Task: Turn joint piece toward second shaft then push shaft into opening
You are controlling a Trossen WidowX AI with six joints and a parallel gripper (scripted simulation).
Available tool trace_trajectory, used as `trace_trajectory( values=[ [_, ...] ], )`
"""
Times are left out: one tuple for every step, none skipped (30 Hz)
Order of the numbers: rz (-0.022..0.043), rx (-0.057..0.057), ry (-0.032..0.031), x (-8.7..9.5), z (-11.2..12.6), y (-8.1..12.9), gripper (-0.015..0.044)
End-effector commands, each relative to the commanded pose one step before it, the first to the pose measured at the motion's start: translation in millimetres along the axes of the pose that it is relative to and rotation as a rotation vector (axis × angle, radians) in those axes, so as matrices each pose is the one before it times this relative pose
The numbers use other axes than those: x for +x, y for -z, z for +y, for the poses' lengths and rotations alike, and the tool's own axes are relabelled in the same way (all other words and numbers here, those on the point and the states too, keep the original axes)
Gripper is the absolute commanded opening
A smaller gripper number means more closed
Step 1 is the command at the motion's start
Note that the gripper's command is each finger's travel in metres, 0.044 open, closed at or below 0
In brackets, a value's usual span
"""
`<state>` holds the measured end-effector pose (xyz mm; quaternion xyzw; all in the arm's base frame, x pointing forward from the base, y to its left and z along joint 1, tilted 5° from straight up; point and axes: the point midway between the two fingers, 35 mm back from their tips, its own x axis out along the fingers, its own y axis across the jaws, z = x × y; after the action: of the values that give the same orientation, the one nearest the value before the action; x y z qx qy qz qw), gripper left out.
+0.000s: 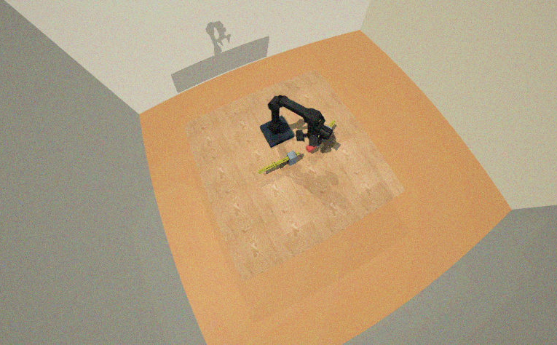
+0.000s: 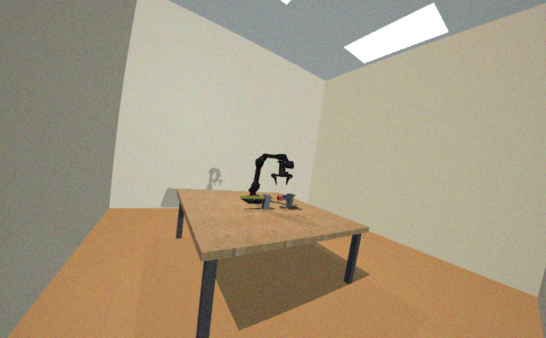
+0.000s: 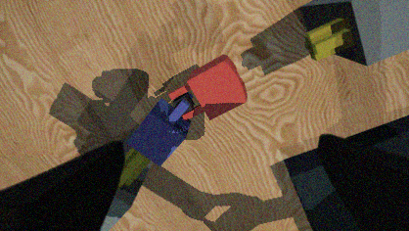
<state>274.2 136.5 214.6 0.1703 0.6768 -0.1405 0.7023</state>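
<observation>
Wooden table (image 2: 241, 228) on dark legs, standing on an orange floor (image 2: 98, 272). On its top — the arm's dark square base (image 1: 276, 133), a grey-blue block (image 1: 292, 157) carrying a yellow-green shaft (image 1: 271, 166), and a second block (image 2: 290, 201) well apart. Their shadows fall across the wood grain.
</observation>
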Motion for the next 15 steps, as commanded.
trace_trajectory(
  values=[
    [0.00218,-0.0479,0.0178,-2.42,-0.92,0.97,0.044],
    [0.0,0.0,0.0,0.0,0.0,0.0,0.044],
    [0.0,0.0,0.0,0.0,0.0,0.0,0.044],
    [-0.00054,-0.005,0.00109,0.34,-0.8,-0.51,0.044],
    [-0.00155,-0.015,0.0033,1.01,-2.41,-1.48,0.044],
    [-0.00236,-0.025,0.0056,1.71,-4.08,-2.35,0.044],
    [-0.00259,-0.0317,0.00726,2.21,-5.27,-2.73,0.044],
    [-0.00215,-0.0319,0.00744,2.27,-5.42,-2.43,0.044],
    [-0.00168,-0.0319,0.00757,2.32,-5.51,-2.12,0.044],
    [-0.0012,-0.0319,0.00766,2.37,-5.6,-1.8,0.044],
    [-0.00073,-0.0319,0.00773,2.42,-5.66,-1.48,0.044],
    [-0.00025,-0.0318,0.00772,2.45,-5.67,-1.16,0.044],
    [0.00023,-0.032,0.00777,2.51,-5.73,-0.84,0.044],
    [0.00072,-0.032,0.00775,2.56,-5.73,-0.52,0.044],
    [0.00119,-0.0319,0.00767,2.6,-5.69,-0.19,0.044]
  ],
)
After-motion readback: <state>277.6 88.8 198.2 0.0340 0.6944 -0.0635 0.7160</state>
